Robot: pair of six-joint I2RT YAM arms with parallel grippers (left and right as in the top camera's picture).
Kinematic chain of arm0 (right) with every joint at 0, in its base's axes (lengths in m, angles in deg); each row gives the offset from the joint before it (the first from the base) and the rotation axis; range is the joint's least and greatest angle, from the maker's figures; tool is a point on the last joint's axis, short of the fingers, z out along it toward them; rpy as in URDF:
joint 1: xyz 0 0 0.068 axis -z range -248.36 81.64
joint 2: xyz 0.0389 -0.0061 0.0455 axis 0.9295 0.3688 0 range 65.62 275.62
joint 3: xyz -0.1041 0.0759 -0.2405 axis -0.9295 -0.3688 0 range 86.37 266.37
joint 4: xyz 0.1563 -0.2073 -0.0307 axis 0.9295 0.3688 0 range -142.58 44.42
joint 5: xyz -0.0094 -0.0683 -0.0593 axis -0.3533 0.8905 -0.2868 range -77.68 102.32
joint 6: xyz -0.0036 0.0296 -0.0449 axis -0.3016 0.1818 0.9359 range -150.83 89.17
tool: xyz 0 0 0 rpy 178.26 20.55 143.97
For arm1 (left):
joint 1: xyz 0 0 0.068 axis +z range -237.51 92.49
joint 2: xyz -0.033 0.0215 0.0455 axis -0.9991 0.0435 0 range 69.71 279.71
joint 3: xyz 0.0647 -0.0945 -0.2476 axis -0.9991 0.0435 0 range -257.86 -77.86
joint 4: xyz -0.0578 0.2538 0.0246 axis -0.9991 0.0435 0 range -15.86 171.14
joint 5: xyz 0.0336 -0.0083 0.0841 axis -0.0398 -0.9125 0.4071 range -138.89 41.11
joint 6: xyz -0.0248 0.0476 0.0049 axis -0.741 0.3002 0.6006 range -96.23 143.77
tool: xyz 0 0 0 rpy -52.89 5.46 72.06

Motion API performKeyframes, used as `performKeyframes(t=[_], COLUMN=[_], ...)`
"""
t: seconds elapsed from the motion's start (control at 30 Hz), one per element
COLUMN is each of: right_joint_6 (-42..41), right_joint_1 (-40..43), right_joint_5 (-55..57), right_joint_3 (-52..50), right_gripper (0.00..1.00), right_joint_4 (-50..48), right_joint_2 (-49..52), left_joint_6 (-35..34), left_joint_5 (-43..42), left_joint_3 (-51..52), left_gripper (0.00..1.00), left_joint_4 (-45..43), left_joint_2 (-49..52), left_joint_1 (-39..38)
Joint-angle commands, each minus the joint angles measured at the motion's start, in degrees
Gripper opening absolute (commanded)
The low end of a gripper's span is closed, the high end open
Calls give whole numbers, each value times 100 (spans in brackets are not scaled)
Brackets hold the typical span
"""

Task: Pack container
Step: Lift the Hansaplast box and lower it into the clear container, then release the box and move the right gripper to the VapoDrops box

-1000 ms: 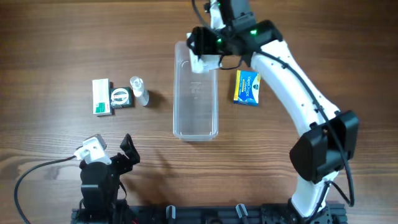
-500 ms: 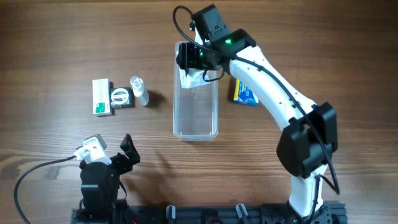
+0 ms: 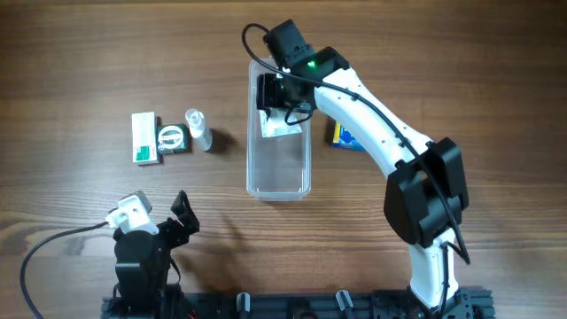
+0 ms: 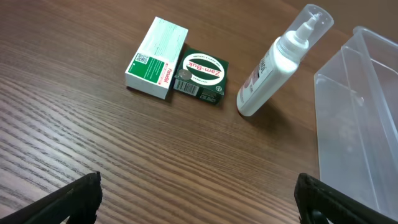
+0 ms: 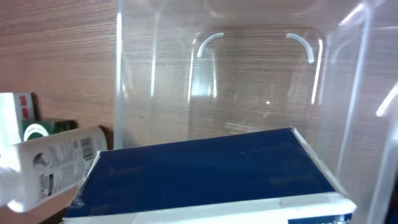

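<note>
The container [image 3: 279,168] was clear and colourless. The flat box [image 5: 205,168] showed a dark blue face with white edges. The table [image 3: 89,71] was brown with wood grain. The carton [image 4: 157,57] was white and green, the small box [image 4: 200,77] dark green with a white oval, the bottle [image 4: 273,68] white, and the packet [image 3: 343,137] blue and yellow.

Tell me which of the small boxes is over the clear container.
The white-and-blue box held by the right gripper, at the far end of the container; the rest lie outside it.
</note>
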Motion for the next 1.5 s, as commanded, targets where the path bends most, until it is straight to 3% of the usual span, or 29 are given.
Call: performKeyframes(t=[0.0,0.53,1.0,1.13,1.47], right_joint_6=[-133,-234,-208,-166,236], right_joint_1=[-31,-35,-35,-35,-35], right_joint_5=[229,356,352,352,352], right_joint_3=[142,142,142,144,146], right_gripper=[62,63,84,100,100], right_joint_4=[-2,-310,-435,-540,-1130], right_joint_2=[138,601,601,601,-350], left_joint_6=[68,68,68,68,68], left_joint_5=[13,13,13,13,13], left_joint_3=[13,13,13,13,13], left_gripper=[100,100,100,100,100], left_joint_4=[-17,-17,-17,-17,-17], left_joint_2=[-11,-11,-11,-11,-11], left_joint_1=[-42,-42,-42,-42,-42])
